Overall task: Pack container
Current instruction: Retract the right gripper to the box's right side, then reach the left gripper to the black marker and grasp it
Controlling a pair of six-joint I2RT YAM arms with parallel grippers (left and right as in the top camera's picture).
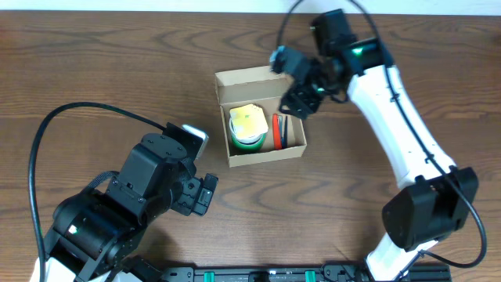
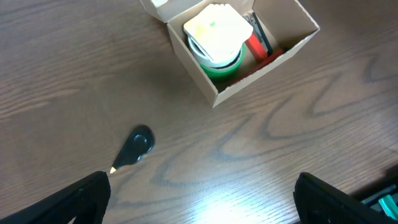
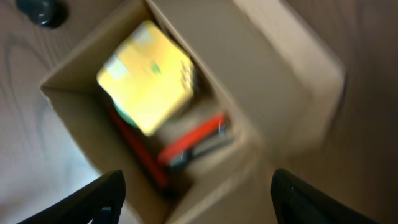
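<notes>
The container (image 1: 264, 155) is a small tan cardboard box in the middle of the table, its flap lid (image 1: 246, 81) folded back. Inside it stand a green roll with a yellow top (image 1: 249, 124) and a red-and-black item (image 1: 286, 130). My right gripper (image 1: 302, 97) hovers over the box's far right corner, open and empty. In the blurred right wrist view the box (image 3: 68, 93), the yellow top (image 3: 146, 74) and the red item (image 3: 189, 143) lie below the right gripper (image 3: 199, 199). My left gripper (image 1: 205, 193) is open near the front left, apart from the box (image 2: 249, 78).
A small black blob-shaped thing (image 2: 138, 146) lies on the wood between the left gripper (image 2: 202, 199) and the box. It also shows at the right wrist view's top left corner (image 3: 40, 11). A black rail (image 1: 258, 274) runs along the table's front edge.
</notes>
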